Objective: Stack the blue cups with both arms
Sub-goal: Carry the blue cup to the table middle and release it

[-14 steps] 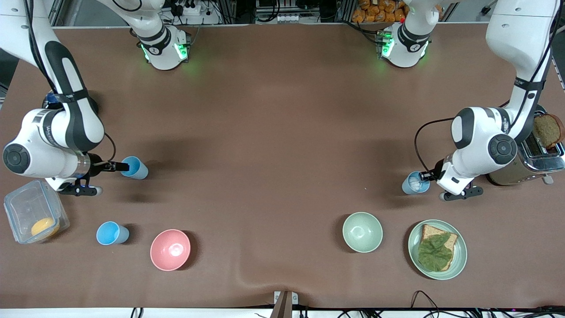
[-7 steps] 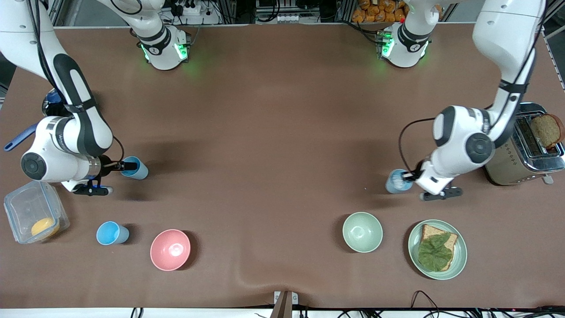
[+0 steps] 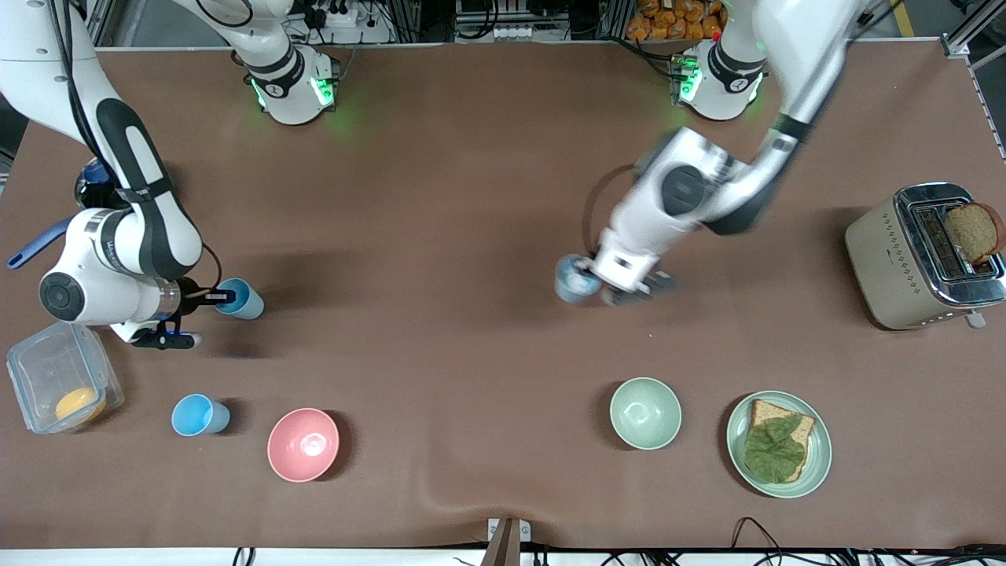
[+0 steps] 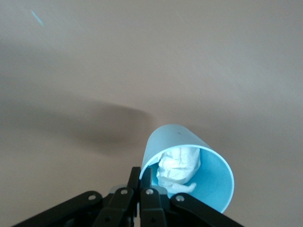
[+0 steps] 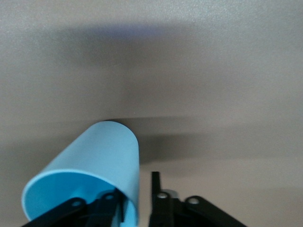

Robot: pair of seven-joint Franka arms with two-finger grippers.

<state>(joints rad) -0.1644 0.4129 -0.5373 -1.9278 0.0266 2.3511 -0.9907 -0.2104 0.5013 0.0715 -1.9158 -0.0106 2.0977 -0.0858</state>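
My left gripper is shut on the rim of a blue cup with crumpled white paper inside, held over the middle of the table. The left wrist view shows the fingers pinching this cup's wall. My right gripper is at a second blue cup standing near the right arm's end. In the right wrist view its fingers straddle that cup's rim, one inside and one outside with a gap. A third blue cup stands nearer the camera.
A pink bowl sits beside the third cup. A pale green bowl and a plate with bread and lettuce lie toward the left arm's end. A toaster holds bread. A clear container stands by the right arm.
My left gripper has carried its cup away from beside the toaster to over the middle of the table. The right arm shifted slightly; its cup has stayed in place.
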